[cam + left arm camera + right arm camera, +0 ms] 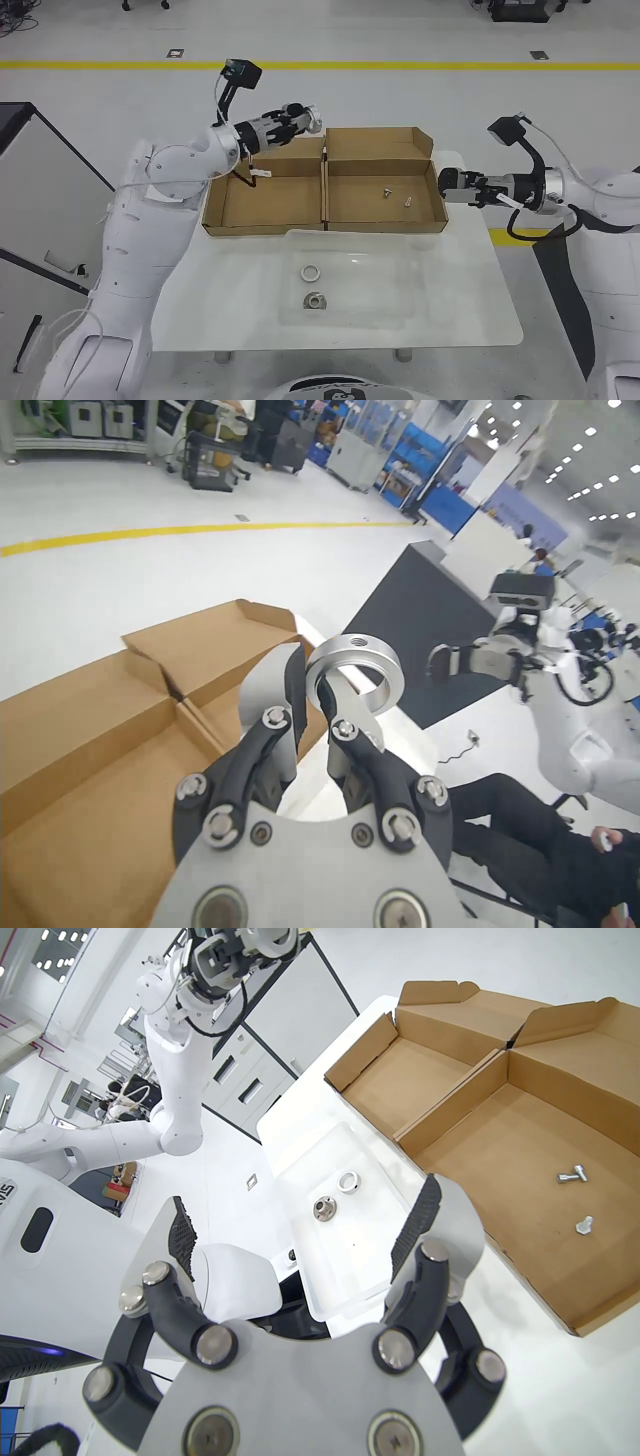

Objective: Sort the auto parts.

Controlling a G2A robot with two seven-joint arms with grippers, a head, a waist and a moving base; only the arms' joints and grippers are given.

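My left gripper [312,685] [312,122] is shut on the wall of a silver ring collar [355,672], one finger inside the ring and one outside. It hangs above the back edge of the left cardboard box [265,200]. The right cardboard box [360,205] [525,1153] holds three silver bolts [386,191] [408,199] [572,1175] [583,1225]. In the clear tray [400,320] lie another ring [311,271] [346,1181] and a flanged hub [316,301] [324,1208]. My right gripper [305,1213] [445,186] is open and holds nothing, just off the right box's right wall.
Both boxes stand side by side at the back of the white table [470,300], with the tray in front of them. The left box's floor is bare. The table's front right part is free.
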